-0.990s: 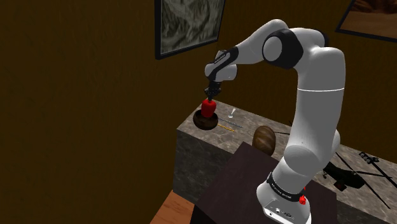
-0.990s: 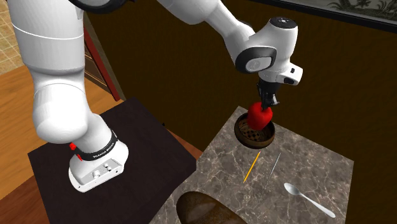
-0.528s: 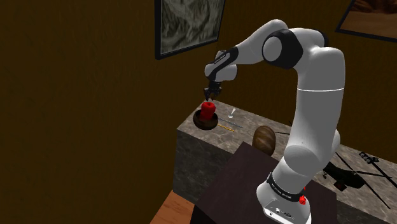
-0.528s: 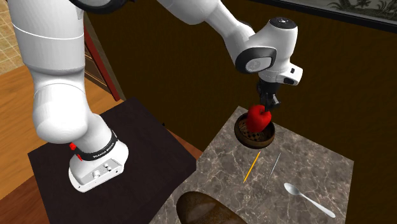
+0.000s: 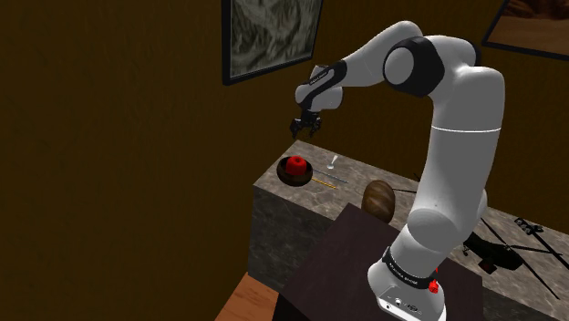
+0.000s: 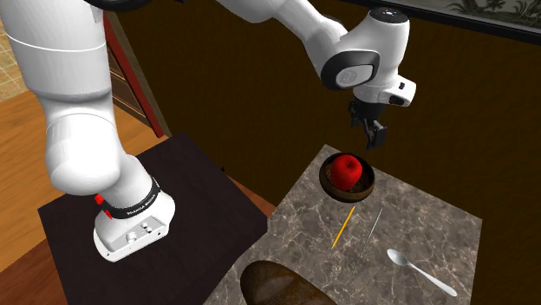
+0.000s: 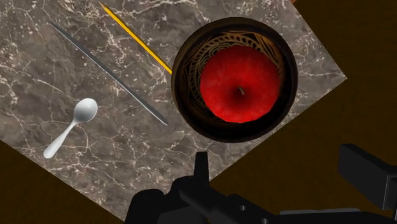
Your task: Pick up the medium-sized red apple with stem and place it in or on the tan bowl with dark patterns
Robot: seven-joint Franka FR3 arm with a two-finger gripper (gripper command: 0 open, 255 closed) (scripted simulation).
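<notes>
The red apple [image 7: 240, 86], stem up, rests inside the dark brown bowl [image 7: 184, 70] with tan patterns, near the corner of the marble counter [image 7: 95, 159]. In the shoulder view the apple [image 5: 295, 166] sits in the bowl [image 5: 290, 179] at the counter's left end. My black gripper [image 5: 305, 130] hangs open a short way above it, holding nothing. The second exterior view shows the gripper [image 6: 372, 135] above and slightly to the right of the apple [image 6: 347, 170] in the bowl [image 6: 351, 195]. In the wrist view the gripper [image 7: 283, 172] has its fingers wide apart.
Beside the bowl lie a yellow stick [image 7: 133, 38], a thin grey rod [image 7: 108, 73] and a white spoon [image 7: 70, 127]. A brown rounded loaf-like thing [image 5: 378, 198] sits nearer the stand [image 5: 365, 264]. The counter drops off just beyond the bowl.
The fingers opened and let go of the apple, which dropped into the bowl. The hand then rose a little above it.
</notes>
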